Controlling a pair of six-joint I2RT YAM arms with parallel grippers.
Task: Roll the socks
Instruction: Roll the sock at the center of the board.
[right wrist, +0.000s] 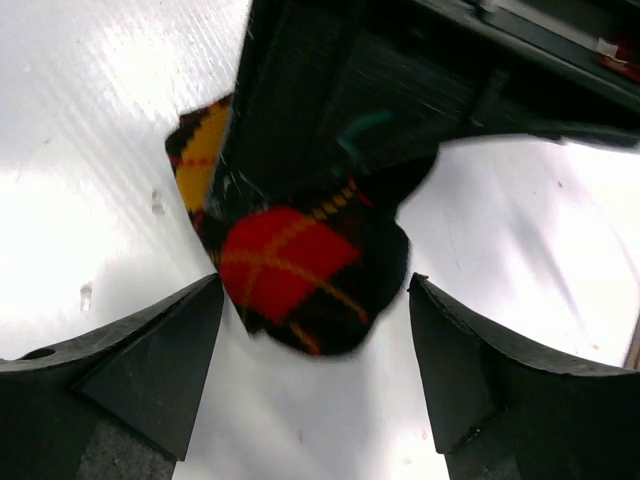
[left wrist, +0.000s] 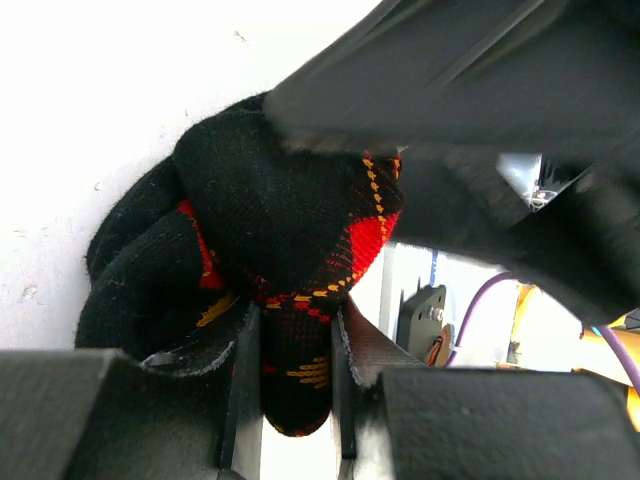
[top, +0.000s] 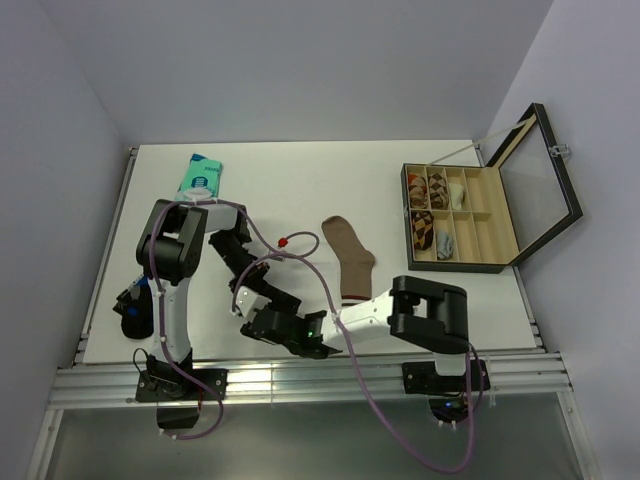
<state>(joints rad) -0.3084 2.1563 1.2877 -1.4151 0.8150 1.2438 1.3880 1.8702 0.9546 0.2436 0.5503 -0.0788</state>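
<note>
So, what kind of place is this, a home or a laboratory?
Most likely a robotics laboratory bench: the left arm and right arm bolted to a metal rail, plain white panels around the table, and a compartment box holding rolled socks.

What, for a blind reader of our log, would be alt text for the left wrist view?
The left gripper pinches a bunched black argyle sock with red and yellow diamonds against the white table. A blurred dark robot part crosses the upper right.
</note>
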